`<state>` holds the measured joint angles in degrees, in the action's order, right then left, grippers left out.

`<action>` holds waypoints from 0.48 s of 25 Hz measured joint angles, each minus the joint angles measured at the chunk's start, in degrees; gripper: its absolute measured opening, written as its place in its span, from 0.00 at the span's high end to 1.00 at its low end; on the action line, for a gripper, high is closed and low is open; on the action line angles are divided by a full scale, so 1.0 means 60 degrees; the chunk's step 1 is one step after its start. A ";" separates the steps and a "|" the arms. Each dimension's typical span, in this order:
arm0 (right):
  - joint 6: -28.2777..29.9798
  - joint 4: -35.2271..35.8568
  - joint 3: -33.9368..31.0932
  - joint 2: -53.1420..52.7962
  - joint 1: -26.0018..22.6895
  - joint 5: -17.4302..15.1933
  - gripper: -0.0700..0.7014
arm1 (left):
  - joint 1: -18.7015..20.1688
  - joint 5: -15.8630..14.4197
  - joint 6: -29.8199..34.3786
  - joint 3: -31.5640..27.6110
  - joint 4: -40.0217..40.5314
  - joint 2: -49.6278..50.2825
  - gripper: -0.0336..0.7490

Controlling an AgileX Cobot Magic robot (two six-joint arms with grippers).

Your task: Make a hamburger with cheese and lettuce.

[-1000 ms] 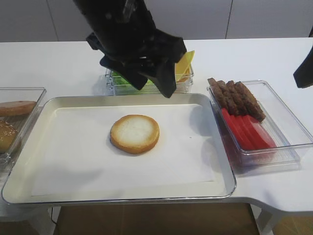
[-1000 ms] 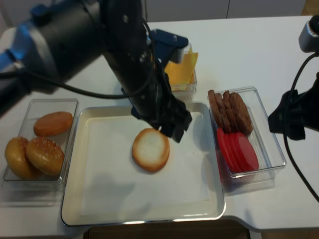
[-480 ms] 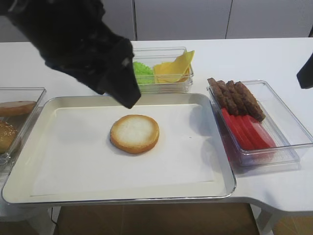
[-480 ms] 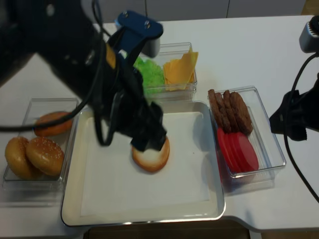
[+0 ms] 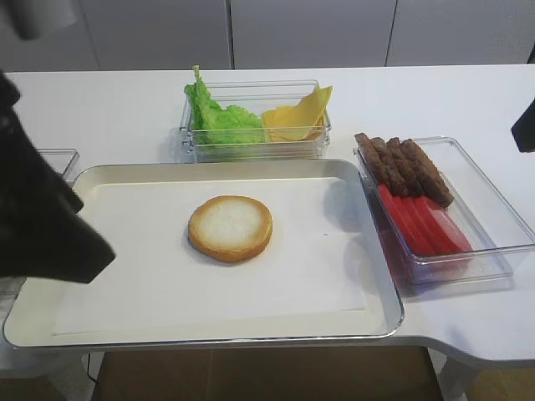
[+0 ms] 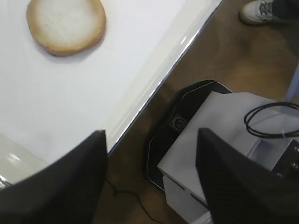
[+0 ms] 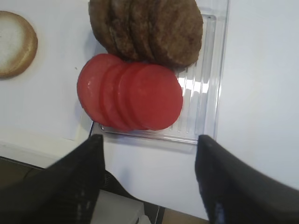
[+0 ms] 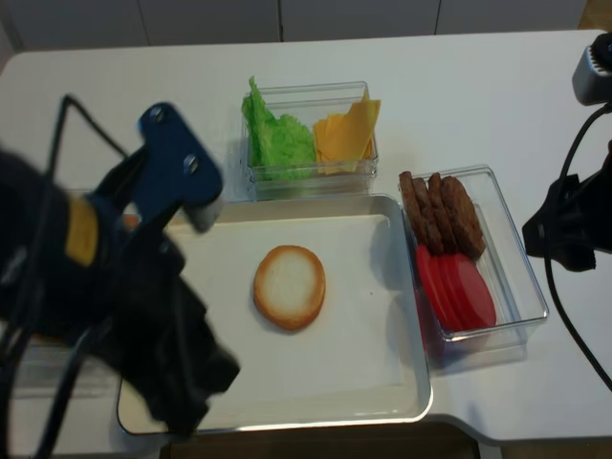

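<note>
- While both arms stand off from the food, the hamburger [image 5: 230, 228], so far one round bun half with a pale cut face and a golden-brown rim, lies cut face up near the middle of the paper-lined metal tray [image 5: 251, 167]; nothing rests on it.
- Lettuce [image 5: 219, 122]: bright green ruffled leaves in the left half of the clear bin [image 5: 251, 150] behind the tray, one leaf standing up above the bin's rim.
- Cheese [image 5: 299, 119]: yellow-orange square slices in the right half of the same bin, a pointed corner tilted up over the rim, just beside the lettuce.
- Patties [image 5: 405, 167]: brown rounds overlapping in a row at the far end of the clear container [image 5: 493, 209] right of the tray.
- Tomato slices [image 5: 422, 225]: red rounds overlapping in the near end of that container, touching the patties.
- Left gripper [image 6: 152, 179]: fingers apart, nothing between them; in the left wrist view it hangs over the tray's near edge, the bun half well away at the top left. In the high views the arm is a dark blur over the tray's near left corner.
- Right gripper [image 7: 149, 179]: fingers apart and empty, over the table's near edge just in front of the tomato slices in the right wrist view.
- White table [image 5: 418, 92]: carries the tray and both containers.
</note>
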<state>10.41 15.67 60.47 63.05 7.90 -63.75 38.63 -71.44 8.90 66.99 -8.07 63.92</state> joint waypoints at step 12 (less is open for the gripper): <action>0.0046 0.0055 0.0000 -0.0128 0.0000 -0.0102 0.35 | 0.0000 -0.0059 0.0853 -0.2750 -0.0375 -0.3608 0.39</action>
<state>10.68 16.01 60.47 62.28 7.90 -64.36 38.63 -71.80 14.02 50.49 -10.32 42.28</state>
